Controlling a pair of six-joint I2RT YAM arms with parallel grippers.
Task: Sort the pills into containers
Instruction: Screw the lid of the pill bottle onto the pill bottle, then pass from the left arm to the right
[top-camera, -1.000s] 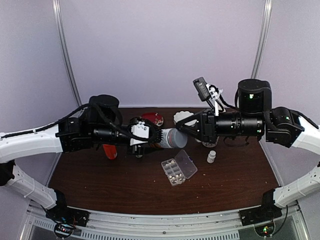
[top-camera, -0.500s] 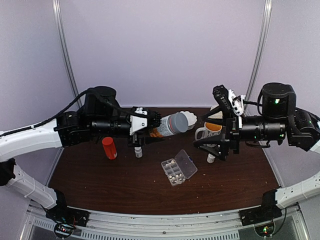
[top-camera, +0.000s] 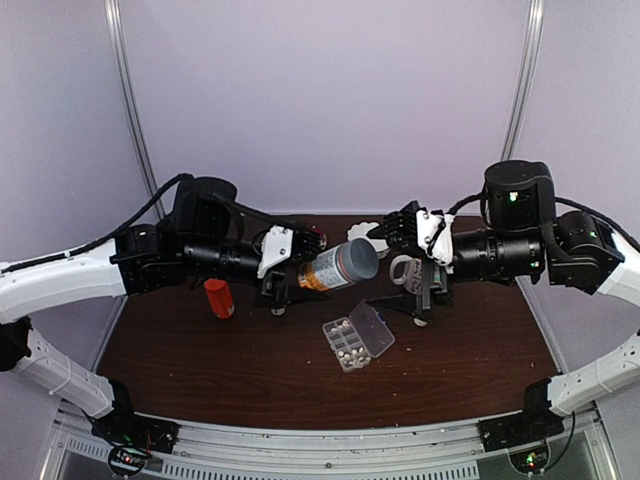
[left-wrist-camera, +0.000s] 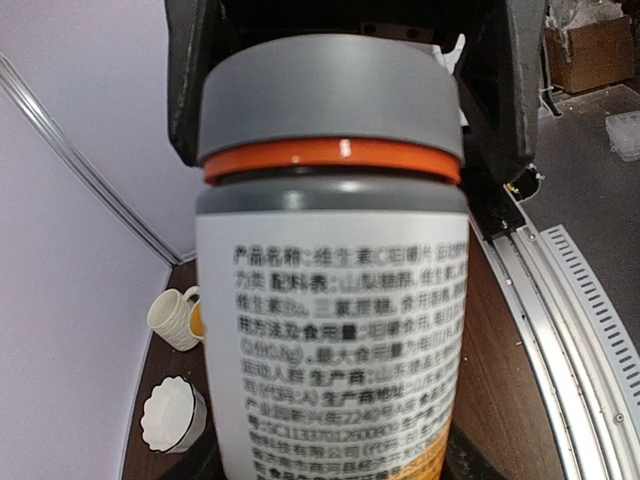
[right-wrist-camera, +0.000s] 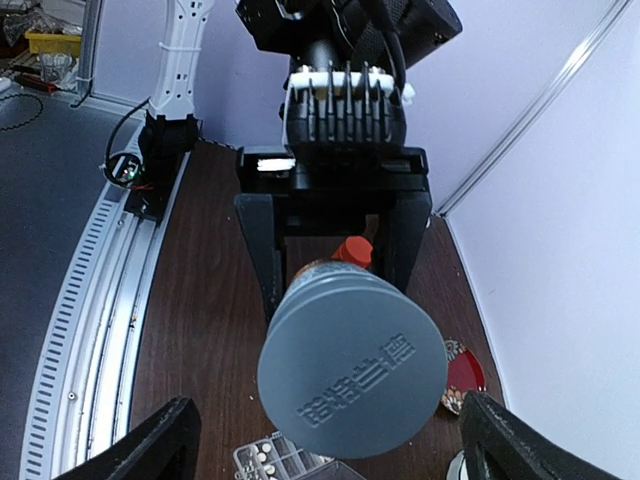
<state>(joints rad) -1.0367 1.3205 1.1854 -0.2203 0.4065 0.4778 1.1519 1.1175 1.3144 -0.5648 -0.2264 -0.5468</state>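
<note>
My left gripper is shut on the body of a big pill bottle with a grey cap and holds it level above the table. In the left wrist view its printed label hides my left fingers. My right gripper stands open and faces the cap end-on, its fingertips well apart from the cap on both sides. Below lies the clear organizer box, lid open. Whitish pills sit in several of its containers.
A red-capped bottle stands at the left. A small white bottle stands under the left gripper. Another small white bottle, a mug, a white fluted bowl and a red plate sit towards the back and right.
My right gripper let go of the cap and opened, drew back to the right, then came back to face the cap. The left gripper kept the bottle and tipped it slightly up.
</note>
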